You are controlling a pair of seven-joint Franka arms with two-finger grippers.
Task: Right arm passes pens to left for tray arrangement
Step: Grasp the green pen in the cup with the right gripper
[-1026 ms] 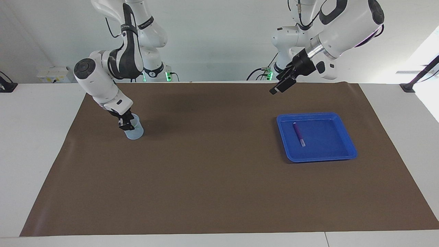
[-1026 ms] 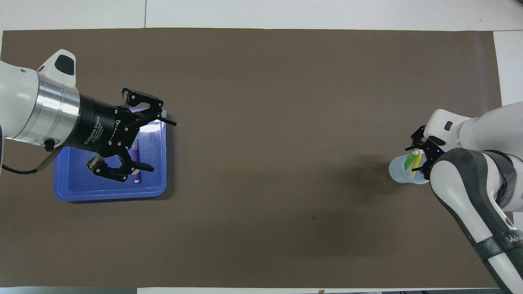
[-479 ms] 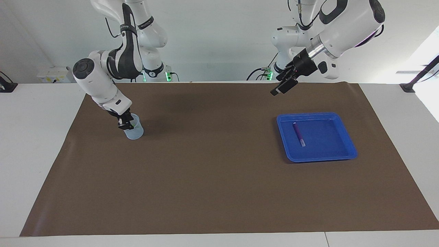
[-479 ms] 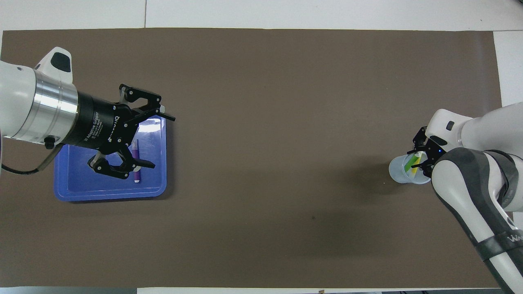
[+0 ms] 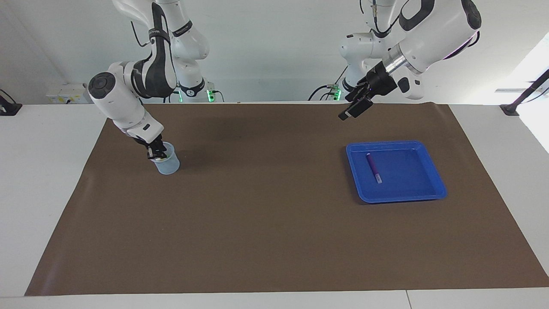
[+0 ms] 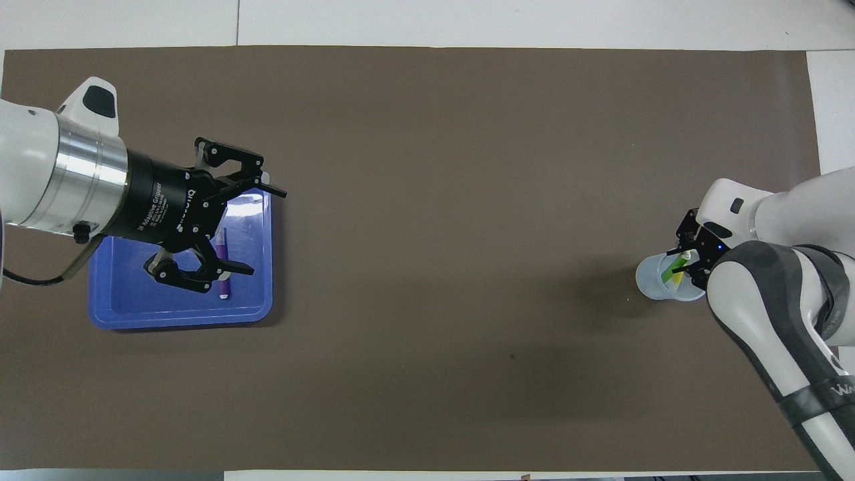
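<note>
A purple pen (image 5: 373, 168) (image 6: 222, 267) lies in the blue tray (image 5: 401, 198) (image 6: 180, 319) at the left arm's end of the table. High over the tray hangs my left gripper (image 5: 354, 109) (image 6: 269, 232), wide open with nothing in it. At the right arm's end, a green pen (image 6: 670, 271) and a yellow pen (image 6: 678, 279) stand slanted in a translucent cup (image 5: 168, 165) (image 6: 651, 284). My right gripper (image 5: 155, 156) (image 6: 685, 259) reaches into the cup's mouth, its fingers drawn in on a pen's pale top. Which of the two pens it grips is unclear.
A brown mat (image 5: 266, 223) covers most of the white table. The lower parts of my own two white arms, with green base lights (image 5: 209, 95), stand at the robots' edge.
The right gripper's fingers have closed in around the pen tops in the cup, and the green pen has tilted slightly. The left gripper has shifted a little while staying open.
</note>
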